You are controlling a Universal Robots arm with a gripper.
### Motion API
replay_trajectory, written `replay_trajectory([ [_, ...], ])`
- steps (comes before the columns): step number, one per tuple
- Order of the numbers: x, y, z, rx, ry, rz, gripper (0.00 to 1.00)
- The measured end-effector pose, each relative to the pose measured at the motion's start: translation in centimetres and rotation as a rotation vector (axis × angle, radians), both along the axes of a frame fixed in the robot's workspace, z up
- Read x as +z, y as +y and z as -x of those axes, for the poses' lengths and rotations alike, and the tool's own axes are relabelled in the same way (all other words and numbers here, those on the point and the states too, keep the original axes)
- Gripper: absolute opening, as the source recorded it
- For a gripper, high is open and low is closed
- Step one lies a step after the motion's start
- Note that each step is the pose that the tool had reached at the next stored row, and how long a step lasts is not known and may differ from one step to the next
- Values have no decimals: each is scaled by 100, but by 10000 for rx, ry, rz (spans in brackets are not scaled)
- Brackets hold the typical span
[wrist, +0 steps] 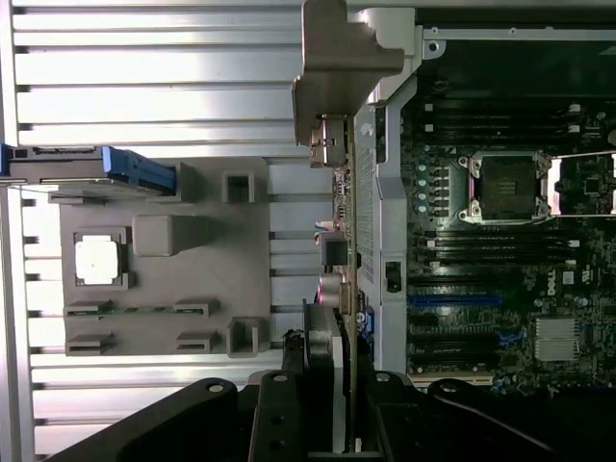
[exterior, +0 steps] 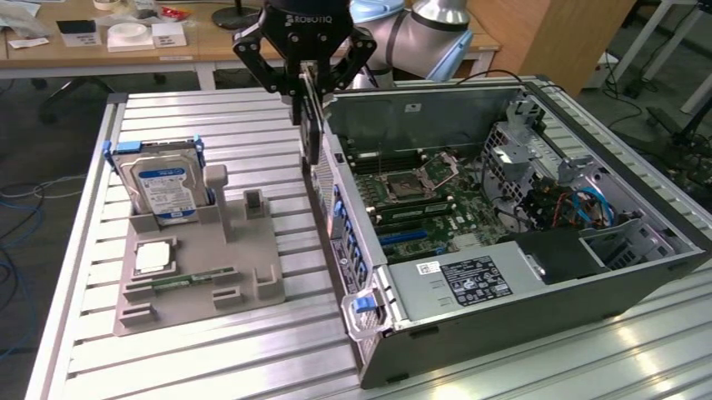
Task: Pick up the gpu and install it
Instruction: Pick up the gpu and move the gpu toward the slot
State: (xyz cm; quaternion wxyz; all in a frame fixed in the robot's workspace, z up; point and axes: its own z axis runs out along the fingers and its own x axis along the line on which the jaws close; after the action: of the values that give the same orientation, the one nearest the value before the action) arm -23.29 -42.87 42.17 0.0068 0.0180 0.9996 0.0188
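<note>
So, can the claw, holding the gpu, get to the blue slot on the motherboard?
Probably yes. The case lies open on top and nothing covers the blue slot. The claw holds the gpu just outside the case wall; only that wall stands between them.

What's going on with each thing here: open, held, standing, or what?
tool: shut on the gpu, in the air.
gpu: gripped, on edge, beside the case wall, not plugged in.
computer case: on its side, open.
hard drive: upright in the grey tray.
memory stick: lying in the tray.
</note>
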Motion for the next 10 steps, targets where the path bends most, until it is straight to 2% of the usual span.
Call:
replay_trajectory([
  [10, 0, 0, -25, 1, 0, -1, 28],
])
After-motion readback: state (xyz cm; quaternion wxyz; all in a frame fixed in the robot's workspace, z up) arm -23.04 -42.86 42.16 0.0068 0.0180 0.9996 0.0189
